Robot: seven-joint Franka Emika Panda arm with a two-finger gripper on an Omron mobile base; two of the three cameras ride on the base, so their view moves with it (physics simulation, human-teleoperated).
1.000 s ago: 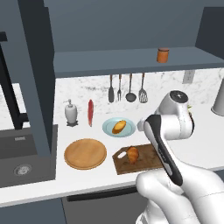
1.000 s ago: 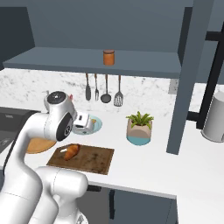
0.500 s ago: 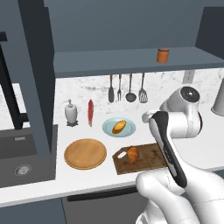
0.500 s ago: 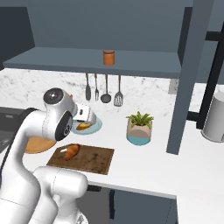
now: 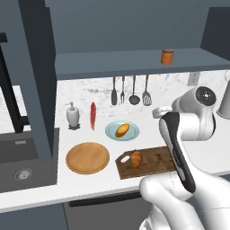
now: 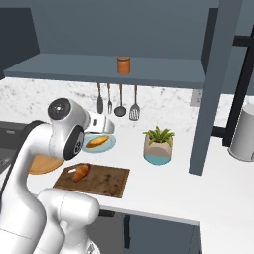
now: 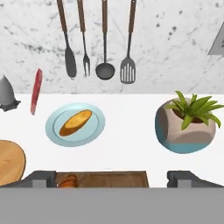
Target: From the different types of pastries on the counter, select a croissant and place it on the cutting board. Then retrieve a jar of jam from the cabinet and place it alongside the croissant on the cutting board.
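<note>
The orange-brown croissant (image 5: 136, 159) (image 6: 80, 172) lies on the left part of the dark wooden cutting board (image 5: 155, 162) (image 6: 104, 182), and its top shows at the bottom of the hand view (image 7: 68, 180). My gripper (image 7: 113, 178) (image 6: 103, 124) hangs above the board (image 7: 109, 177), open wide, with nothing between its fingers. It faces the backsplash. The reddish-brown jar of jam (image 5: 167, 57) (image 6: 123, 65) stands on the open shelf of the grey-blue cabinet (image 5: 103, 65) (image 6: 69, 69), well above the gripper. The golden bun (image 5: 122, 130) (image 7: 75, 122) rests on a pale blue plate on the counter (image 5: 148, 134).
A round light-wood plate (image 5: 87, 157) lies left of the board. A soap dispenser (image 5: 72, 116) and a red tool (image 5: 92, 116) stand by the backsplash, left of the hanging utensils (image 5: 130, 90). A potted plant (image 6: 158, 145) sits right of the board, a sink (image 5: 22, 157) far left.
The hand has lifted a little above the board and the arm has swung slightly right. The croissant stays on the board. The gripper stays open.
</note>
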